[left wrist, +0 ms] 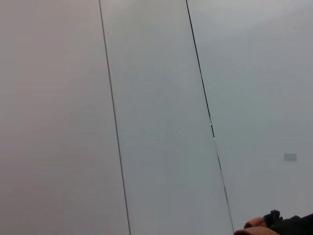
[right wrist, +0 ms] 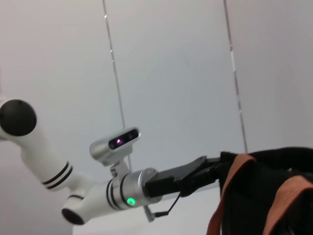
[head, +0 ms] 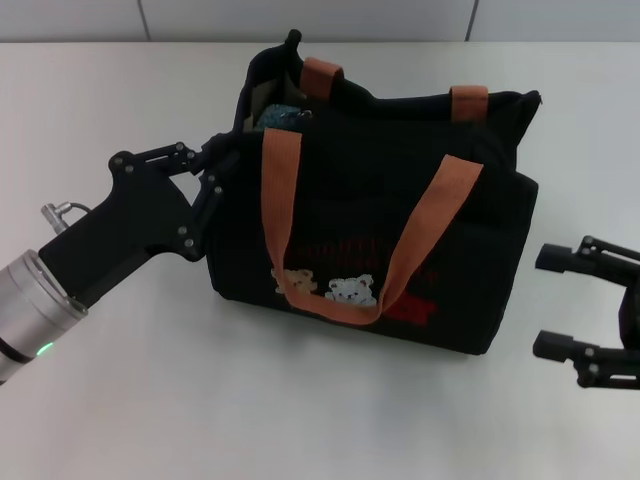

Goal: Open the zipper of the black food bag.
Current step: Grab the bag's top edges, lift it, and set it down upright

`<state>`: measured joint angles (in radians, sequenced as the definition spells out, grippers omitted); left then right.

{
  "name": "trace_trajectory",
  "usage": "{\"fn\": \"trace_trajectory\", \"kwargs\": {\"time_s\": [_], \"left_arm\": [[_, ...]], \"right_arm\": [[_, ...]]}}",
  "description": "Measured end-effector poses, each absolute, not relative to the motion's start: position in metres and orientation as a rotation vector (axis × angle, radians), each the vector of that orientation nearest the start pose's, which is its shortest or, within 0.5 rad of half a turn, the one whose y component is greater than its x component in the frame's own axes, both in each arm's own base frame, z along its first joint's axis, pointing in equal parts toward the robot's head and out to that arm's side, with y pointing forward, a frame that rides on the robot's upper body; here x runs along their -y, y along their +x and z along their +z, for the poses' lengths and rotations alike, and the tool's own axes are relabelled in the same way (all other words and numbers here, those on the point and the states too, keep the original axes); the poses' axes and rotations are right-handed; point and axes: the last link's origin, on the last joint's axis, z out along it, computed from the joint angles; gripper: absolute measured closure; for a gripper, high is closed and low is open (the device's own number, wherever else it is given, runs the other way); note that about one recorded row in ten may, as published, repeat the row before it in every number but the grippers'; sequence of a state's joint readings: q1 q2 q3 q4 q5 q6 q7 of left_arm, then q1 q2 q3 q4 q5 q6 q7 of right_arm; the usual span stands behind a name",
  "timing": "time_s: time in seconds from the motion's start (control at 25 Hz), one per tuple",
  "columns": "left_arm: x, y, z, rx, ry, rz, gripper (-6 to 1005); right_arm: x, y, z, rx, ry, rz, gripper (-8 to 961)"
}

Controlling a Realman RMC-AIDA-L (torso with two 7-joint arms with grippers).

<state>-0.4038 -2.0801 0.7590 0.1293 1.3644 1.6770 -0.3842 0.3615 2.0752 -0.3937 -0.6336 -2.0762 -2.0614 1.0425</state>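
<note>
The black food bag (head: 400, 240) stands upright mid-table, with orange handles, bear patches and red print on its front. Its zipper (head: 420, 101) runs along the top rim. At the left end the mouth gapes and something teal (head: 284, 118) shows inside. A small dark nub (head: 292, 40) sticks up at the back left corner. My left gripper (head: 232, 158) presses on the bag's left end near the top, and its fingers meet on the fabric edge. In the right wrist view, the left gripper (right wrist: 208, 165) tapers onto the bag (right wrist: 264, 191). My right gripper (head: 542, 302) hangs open and empty, just right of the bag.
The white table (head: 150, 400) spreads around the bag, and a tiled wall (head: 300, 18) lies behind it. The left wrist view shows mostly wall, with a bit of the bag (left wrist: 293, 225) in one corner.
</note>
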Motion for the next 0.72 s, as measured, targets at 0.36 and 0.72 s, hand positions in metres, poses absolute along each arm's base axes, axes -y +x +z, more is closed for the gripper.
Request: {"fn": "trace_trajectory", "kwargs": {"time_s": [0.36, 0.72], "left_arm": [[-0.29, -0.251, -0.007, -0.12, -2.123, -1.161, 888], [-0.311, -0.214, 0.008, -0.355, -2.121, -1.248, 888]], "right_arm": [[-0.241, 0.287, 0.056, -0.261, -2.508, 1.198, 121], [-0.273, 0.282, 0.1, -0.325, -2.153, 1.338, 122]]}}
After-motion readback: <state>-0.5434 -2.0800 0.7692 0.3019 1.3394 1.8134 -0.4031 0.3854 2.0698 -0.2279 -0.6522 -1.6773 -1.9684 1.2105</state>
